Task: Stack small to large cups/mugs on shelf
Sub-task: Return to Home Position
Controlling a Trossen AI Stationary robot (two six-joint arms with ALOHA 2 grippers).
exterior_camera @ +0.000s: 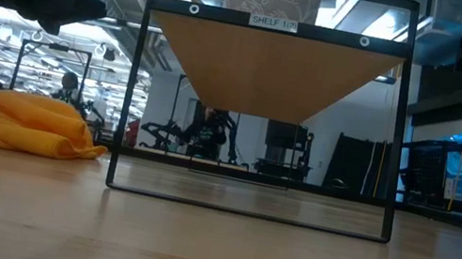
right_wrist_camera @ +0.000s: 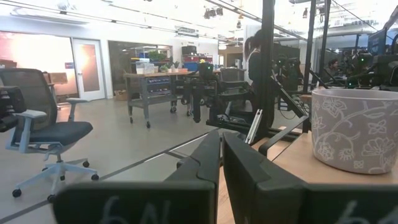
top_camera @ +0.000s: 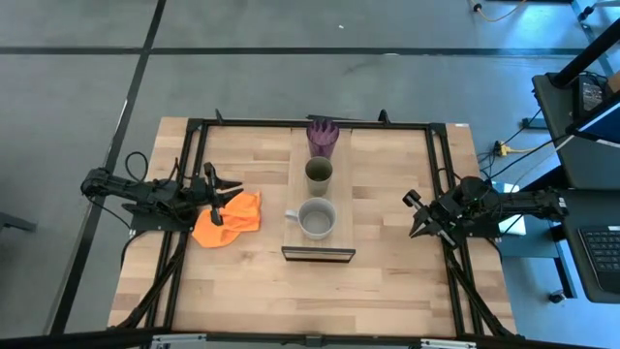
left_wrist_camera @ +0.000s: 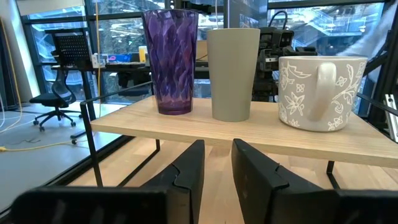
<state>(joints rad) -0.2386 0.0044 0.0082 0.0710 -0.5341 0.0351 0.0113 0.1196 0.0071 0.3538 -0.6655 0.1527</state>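
Observation:
Three vessels stand in a row on the light-wood shelf. The purple tumbler is at the far end, the olive-green cup in the middle, and the grey handled mug nearest. All three rest upright on their bases, as the left wrist view shows for the tumbler, cup and mug. My left gripper hovers left of the shelf, slightly open and empty, facing it. My right gripper waits right of the shelf, shut and empty, with the mug beside it.
An orange cloth lies crumpled on the table below my left gripper and also shows in the low view. The shelf stands raised on a thin black metal frame. Bare tabletop lies in front of the shelf and on its right.

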